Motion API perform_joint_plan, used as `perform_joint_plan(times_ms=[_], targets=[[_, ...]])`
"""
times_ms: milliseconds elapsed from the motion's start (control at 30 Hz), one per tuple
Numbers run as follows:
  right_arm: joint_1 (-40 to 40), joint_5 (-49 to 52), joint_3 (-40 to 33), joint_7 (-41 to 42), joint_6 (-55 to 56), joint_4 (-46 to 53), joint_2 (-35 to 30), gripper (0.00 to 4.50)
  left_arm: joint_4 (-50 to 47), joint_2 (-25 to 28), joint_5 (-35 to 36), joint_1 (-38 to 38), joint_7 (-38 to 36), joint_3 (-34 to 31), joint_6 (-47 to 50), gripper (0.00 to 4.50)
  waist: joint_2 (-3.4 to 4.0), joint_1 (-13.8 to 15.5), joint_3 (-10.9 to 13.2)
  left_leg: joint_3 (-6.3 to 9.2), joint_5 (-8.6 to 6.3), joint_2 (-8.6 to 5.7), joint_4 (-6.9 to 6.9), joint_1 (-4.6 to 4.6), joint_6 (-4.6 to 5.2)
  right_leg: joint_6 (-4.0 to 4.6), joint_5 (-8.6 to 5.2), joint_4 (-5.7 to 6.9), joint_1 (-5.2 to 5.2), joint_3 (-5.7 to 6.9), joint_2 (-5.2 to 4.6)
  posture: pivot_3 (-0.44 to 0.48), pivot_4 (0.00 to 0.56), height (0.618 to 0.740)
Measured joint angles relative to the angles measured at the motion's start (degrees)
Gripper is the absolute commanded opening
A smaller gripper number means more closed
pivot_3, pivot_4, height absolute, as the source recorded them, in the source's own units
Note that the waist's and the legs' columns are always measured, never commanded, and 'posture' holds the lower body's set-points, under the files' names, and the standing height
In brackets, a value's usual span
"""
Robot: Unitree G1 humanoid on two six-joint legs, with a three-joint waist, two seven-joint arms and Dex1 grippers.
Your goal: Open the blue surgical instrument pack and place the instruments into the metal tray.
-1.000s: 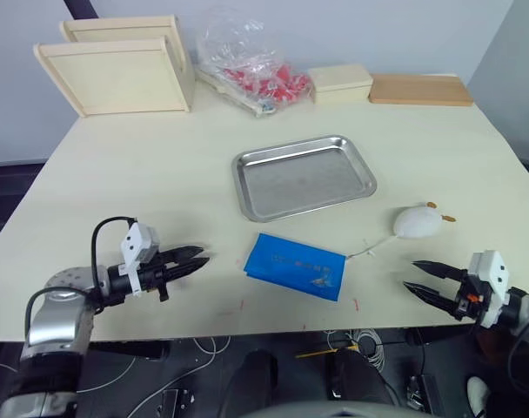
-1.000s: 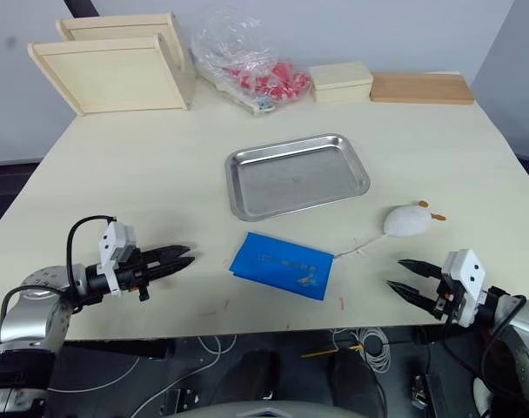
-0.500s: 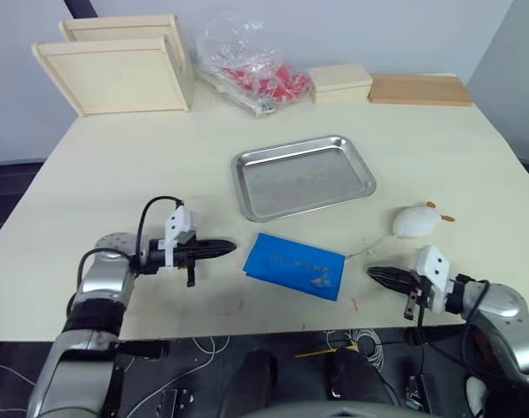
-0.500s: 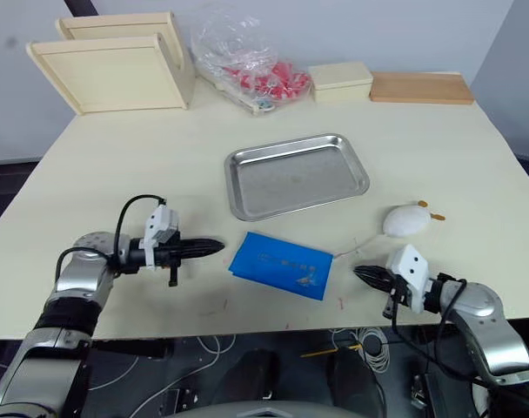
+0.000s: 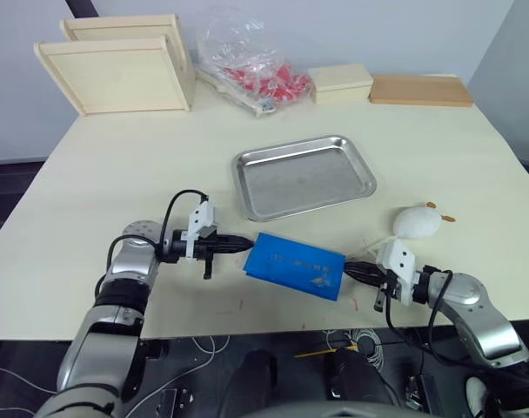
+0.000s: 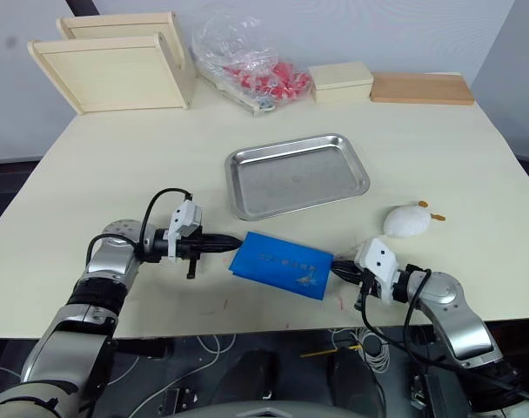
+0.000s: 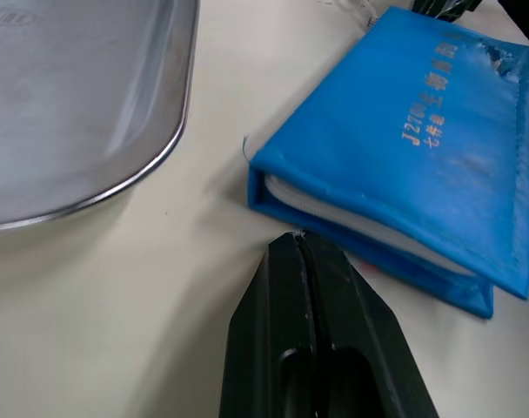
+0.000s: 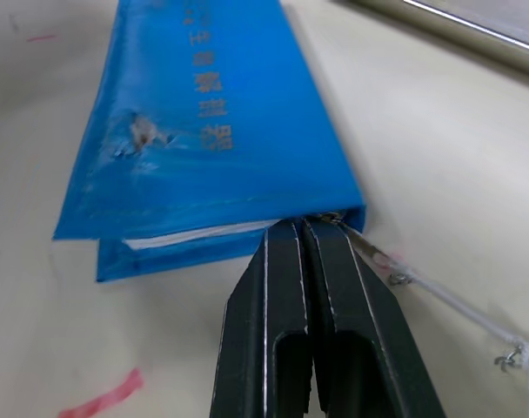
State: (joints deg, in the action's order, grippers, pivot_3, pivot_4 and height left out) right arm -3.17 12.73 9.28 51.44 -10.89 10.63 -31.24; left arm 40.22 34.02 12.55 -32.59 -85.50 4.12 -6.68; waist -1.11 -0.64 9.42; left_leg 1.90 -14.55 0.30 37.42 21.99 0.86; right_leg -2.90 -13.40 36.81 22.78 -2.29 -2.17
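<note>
Two arms reach low over the big pale desk (image 5: 99, 174), one from each side. Biggest on it, at the back, are the wooden boxes (image 5: 117, 74), then a clear bag of red things (image 5: 251, 70). The metal tray (image 5: 304, 177) sits empty in the middle. Just in front of it lies the blue surgical instrument pack (image 5: 296, 266), flat and folded shut. A small white toy mouse (image 5: 416, 223) sits near the right arm, and its string runs close by the pack.

The left pincer (image 7: 297, 252) has its fingers pressed together, holding nothing, with the tip right at the pack's left edge. The right pincer (image 8: 304, 233) is also closed and empty, with its tip touching the pack's right corner, just beside the string.

I think closed tips may only push the pack along the desk, or squeeze it from both ends and make it bend. The right one might catch the string too.

A second ago both pincers were open and a little way from the pack. Now they have closed and come in to its two ends.
</note>
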Motion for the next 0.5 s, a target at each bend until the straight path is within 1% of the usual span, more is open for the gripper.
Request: perform_joint_plan(times_ms=[300,500], targets=[[-1.4,-0.9,1.0,-0.6,0.0,-1.8,1.3,0.09,2.7,-2.3,-0.7,-1.7,-0.2,0.0,-1.7,0.00,-0.01,-0.1,0.0,0.00,0.00,0.00,0.02,-0.03,0.00,-0.01,0.01,0.05,0.00,-0.01,0.03,0.000,0.150,0.740],[-2.2,-1.1,0.9,-0.4,0.5,-2.9,1.3,0.09,2.3,-2.8,-1.2,-1.6,-0.3,0.0,-1.5,0.00,-0.02,-0.1,0.0,0.00,0.01,0.01,0.05,-0.02,0.00,-0.01,0.01,0.05,-0.01,-0.01,0.04,0.000,0.150,0.740]])
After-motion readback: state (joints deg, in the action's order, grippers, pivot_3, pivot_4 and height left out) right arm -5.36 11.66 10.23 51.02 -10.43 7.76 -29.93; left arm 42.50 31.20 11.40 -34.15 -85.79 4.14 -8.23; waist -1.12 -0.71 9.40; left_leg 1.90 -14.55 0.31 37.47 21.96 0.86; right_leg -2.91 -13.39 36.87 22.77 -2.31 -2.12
